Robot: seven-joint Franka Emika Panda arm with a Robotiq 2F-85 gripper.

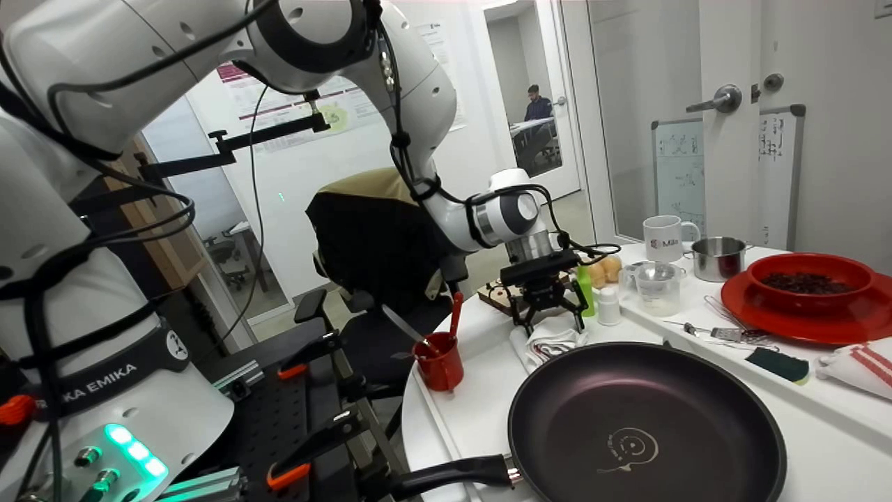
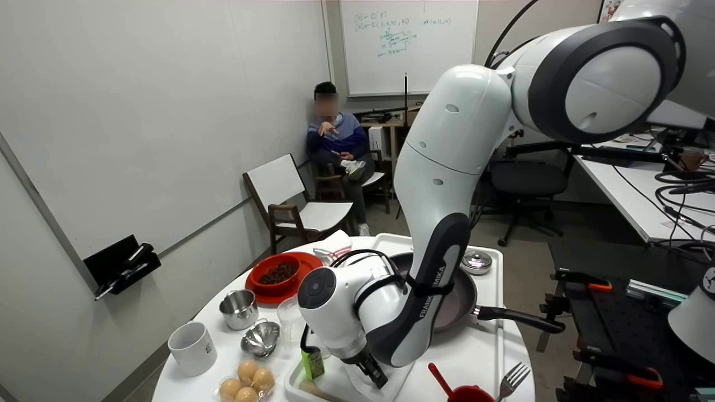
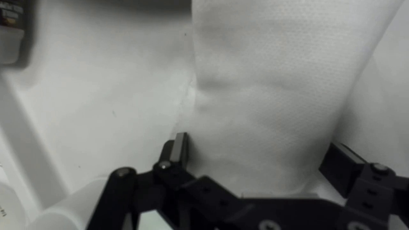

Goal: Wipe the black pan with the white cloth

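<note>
Pointing down, the pincer hangs over the folded white cloth in an exterior view, its jaws spread and released. The black pan sits in front, near the cloth, and its handle reaches past the edge of the worktop. A red cup with utensils stands to the left. Beyond the cloth are a white shaker and a green container. Farther back come a mug, a metal pot and a red bowl of dark bits on a red plate; a sponge lies near the plate.

In an exterior view, the arm covers part of the pan, which rests on the white tray with a round metal piece beside it. A fork leans out of the cup. From this angle I cannot tell how the jaws stand.

In the wrist view, the fingers stand well apart, one at either side of the cloth, which runs up between them as a wide, slightly creased band. Whether they touch the cloth I cannot tell. The tray's rim slants along the left, and a dark-labelled pack is cut off by the upper left corner.
</note>
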